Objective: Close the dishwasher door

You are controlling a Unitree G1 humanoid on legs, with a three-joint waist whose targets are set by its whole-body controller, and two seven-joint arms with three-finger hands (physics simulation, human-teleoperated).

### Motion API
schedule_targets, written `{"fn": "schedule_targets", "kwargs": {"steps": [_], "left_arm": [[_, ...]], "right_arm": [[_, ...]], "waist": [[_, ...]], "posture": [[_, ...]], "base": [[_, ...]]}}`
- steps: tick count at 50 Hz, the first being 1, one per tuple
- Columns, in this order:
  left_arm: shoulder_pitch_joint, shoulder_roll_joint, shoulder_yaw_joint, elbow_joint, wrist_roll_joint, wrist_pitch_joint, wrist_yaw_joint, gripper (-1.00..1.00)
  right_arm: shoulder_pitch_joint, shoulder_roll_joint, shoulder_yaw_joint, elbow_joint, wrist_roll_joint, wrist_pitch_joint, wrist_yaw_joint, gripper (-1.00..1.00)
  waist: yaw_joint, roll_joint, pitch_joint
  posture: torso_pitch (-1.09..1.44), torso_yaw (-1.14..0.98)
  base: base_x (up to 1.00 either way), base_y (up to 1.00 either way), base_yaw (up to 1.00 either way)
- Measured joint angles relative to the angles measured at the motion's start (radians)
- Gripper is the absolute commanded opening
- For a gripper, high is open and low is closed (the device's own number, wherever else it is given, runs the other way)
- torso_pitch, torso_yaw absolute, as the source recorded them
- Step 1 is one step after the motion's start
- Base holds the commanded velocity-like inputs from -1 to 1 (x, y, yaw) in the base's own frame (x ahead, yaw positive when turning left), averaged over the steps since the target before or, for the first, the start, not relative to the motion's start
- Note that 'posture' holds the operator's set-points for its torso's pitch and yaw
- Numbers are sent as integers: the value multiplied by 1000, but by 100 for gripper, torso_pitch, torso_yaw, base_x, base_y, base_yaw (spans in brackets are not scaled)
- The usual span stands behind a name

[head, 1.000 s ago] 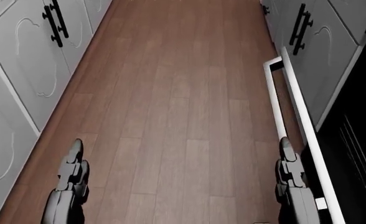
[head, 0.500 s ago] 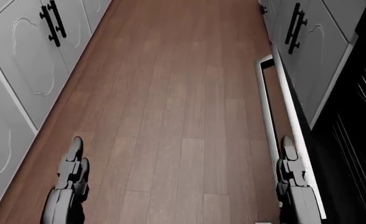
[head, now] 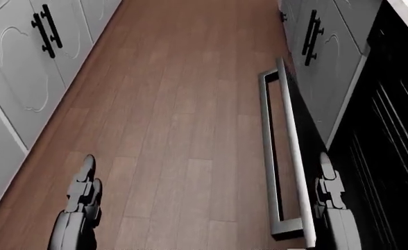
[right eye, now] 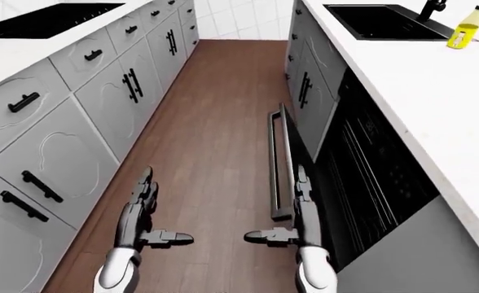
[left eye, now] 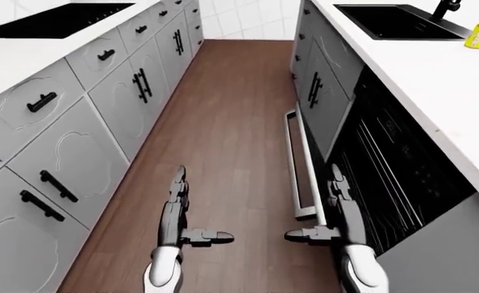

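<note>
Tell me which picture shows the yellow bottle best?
The right-eye view. There the yellow bottle stands whole on the white counter, at the right of the black sink. The left-eye view shows it at the top right corner, nearly at the edge. The head view looks down at the floor and misses it.

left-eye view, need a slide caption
Open dishwasher door beside the right hand; both hands open, left hand over wood floor.

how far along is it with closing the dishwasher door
Not begun: the robot stands beside the open dishwasher door, whose handle bar runs down the head view's right half. In hand: the right hand hangs open by the door's edge, apparently not gripping it; the left hand is open over bare floor. Left: the whole push, since the door juts into the aisle and the dark racks show.
</note>
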Motion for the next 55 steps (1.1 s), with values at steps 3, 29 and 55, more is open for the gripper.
{"fn": "schedule_targets", "kwargs": {"steps": [3,29,55], "left_arm": [[-2,1,6,-10,-1,-9,5,100],[-2,3,8,-10,-2,-2,5,100],[4,10,24,-13,-5,4,4,100]], "right_arm": [[-5,1,6,-1,1,-6,4,100],[-11,5,14,-27,-2,32,-5,100],[-7,9,28,-27,-7,32,0,100]], "waist": [[6,27,3],[3,1,-23],[11,12,-7]], "posture": [[0,0],[0,0],[0,0]], "base": [[0,-17,0],[0,-5,0],[10,0,0]]}}
